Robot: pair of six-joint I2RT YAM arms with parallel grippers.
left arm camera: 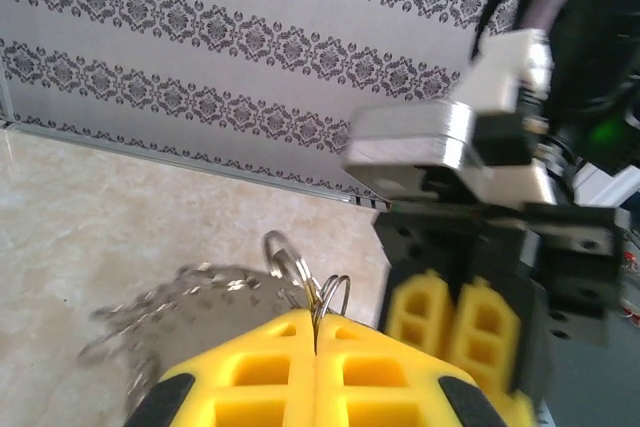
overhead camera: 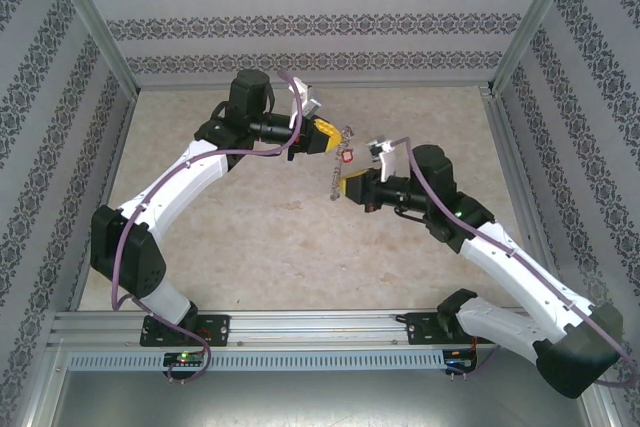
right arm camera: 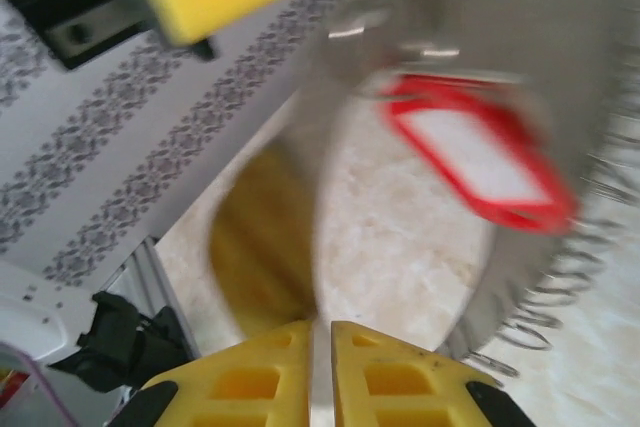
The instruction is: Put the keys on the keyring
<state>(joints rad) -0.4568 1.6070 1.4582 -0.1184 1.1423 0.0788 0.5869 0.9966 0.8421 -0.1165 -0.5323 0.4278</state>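
Two white robot arms reach toward each other above the middle of a counter. There is one keyring, a thin grey loop fringed with many small metal pieces, and it hangs in the air between the two claws. One key tag dangles from it, seen blurred as a red frame around a white middle.

The left claw is clenched on the keyring. In its wrist view the yellow pads meet, and small rings stick out at the seam.

The right claw sits just beside the loop's lower end. Its yellow pads stand nearly together with a thin slit between them. Whether they pinch anything cannot be told.

The counter is pale beige with a mottled, stone-like look. Three walls carry grey wallpaper with bands of dark ornament. Silver metal posts stand at the corners, and a metal rail runs along the near edge.
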